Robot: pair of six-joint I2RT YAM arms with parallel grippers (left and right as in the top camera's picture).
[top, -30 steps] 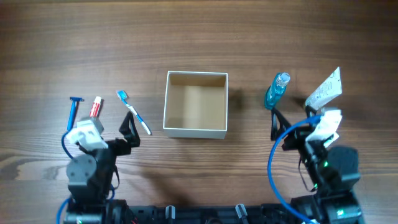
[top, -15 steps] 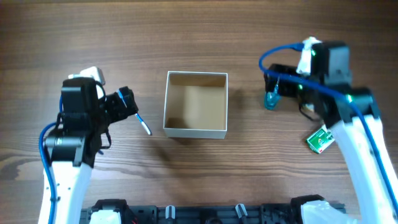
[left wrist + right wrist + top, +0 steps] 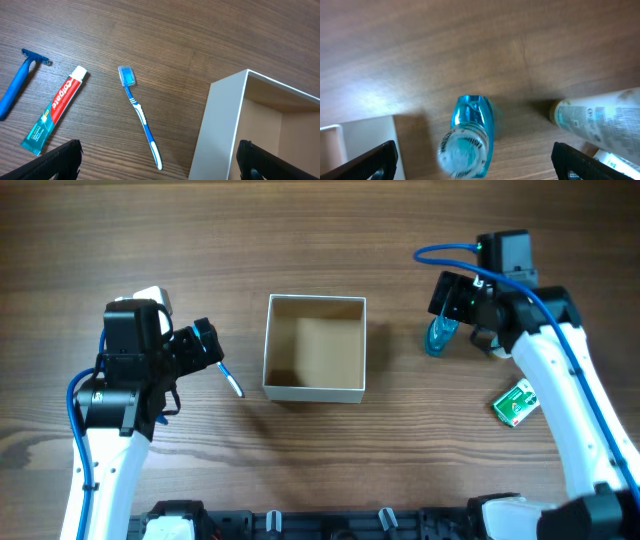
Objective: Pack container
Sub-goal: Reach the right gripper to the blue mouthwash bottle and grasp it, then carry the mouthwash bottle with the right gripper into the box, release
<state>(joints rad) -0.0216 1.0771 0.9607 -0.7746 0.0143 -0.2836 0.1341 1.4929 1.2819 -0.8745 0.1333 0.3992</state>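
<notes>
Jaws wide and empty, the left gripper hovers above a toothbrush, the right gripper over a blue bottle, flanking the container.

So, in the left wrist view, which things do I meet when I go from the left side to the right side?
razor → toothpaste → toothbrush → box
</notes>
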